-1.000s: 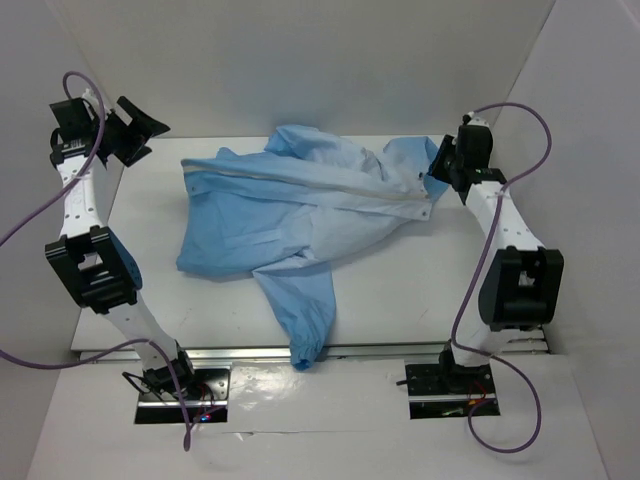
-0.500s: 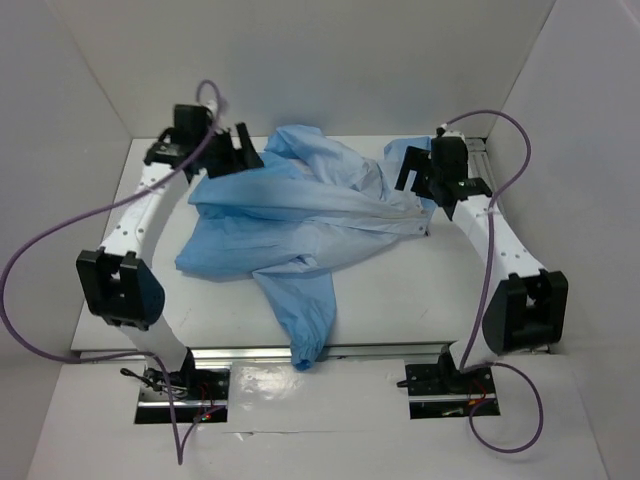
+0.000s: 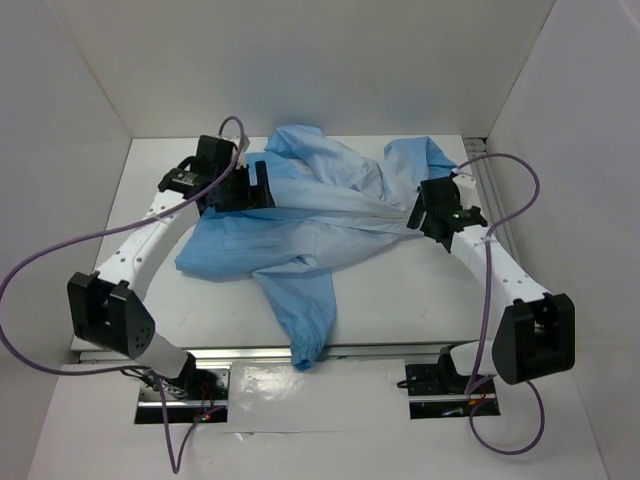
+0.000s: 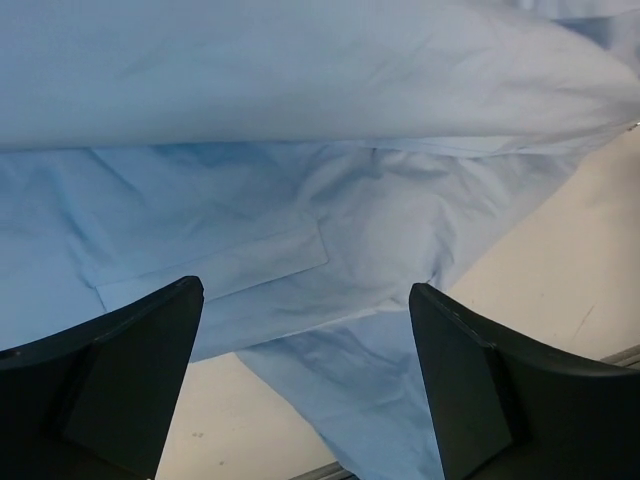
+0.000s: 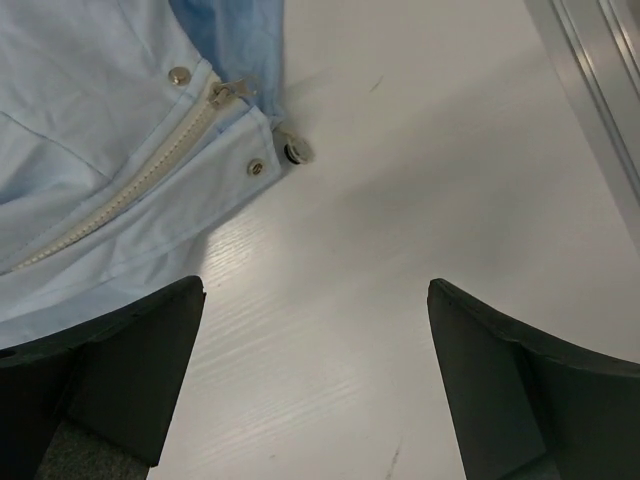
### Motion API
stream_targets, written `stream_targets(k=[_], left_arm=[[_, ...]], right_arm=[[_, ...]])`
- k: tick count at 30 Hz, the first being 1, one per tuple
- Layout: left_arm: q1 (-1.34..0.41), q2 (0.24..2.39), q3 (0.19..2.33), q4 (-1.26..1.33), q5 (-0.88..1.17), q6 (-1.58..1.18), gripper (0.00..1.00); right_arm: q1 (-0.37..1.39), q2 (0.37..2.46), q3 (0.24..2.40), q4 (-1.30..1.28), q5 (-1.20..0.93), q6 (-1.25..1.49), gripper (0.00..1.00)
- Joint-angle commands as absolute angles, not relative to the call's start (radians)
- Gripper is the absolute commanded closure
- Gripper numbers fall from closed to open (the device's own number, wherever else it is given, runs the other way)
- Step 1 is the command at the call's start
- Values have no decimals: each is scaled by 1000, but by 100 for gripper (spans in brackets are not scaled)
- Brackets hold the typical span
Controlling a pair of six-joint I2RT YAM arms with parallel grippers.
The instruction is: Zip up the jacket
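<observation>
The light blue jacket (image 3: 300, 225) lies rumpled across the middle of the white table (image 3: 400, 290), with one sleeve (image 3: 310, 330) hanging over the near edge. My left gripper (image 3: 258, 188) hovers open above the jacket's left part. In the left wrist view the open gripper (image 4: 305, 290) looks onto blue fabric and a pocket flap (image 4: 215, 270). My right gripper (image 3: 425, 213) is open at the jacket's right end. In the right wrist view the open gripper (image 5: 315, 285) is over bare table. The white zipper (image 5: 130, 185), its metal pull (image 5: 228, 92) and snaps (image 5: 256, 167) lie just beyond its left finger.
White walls close in the table at the back and on both sides. A metal rail (image 3: 380, 350) runs along the near edge and another (image 5: 590, 60) along the right side. Purple cables (image 3: 60, 250) loop off both arms.
The left arm swung in from the far left corner to above the jacket. The right gripper opened, let go of the jacket's right end and moved nearer. The fabric shifted slightly.
</observation>
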State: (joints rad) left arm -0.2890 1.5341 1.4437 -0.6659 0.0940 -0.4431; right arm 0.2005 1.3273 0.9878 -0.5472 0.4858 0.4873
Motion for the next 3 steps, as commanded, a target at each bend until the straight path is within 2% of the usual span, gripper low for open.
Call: stream_targets(k=[1, 3], left_arm=[[-291, 1474, 1493, -641, 75, -416, 2], [-291, 1453, 1493, -641, 87, -425, 2]], right_arm=[[207, 1253, 983, -537, 534, 493, 0], [207, 1218, 962, -496, 514, 480, 0]])
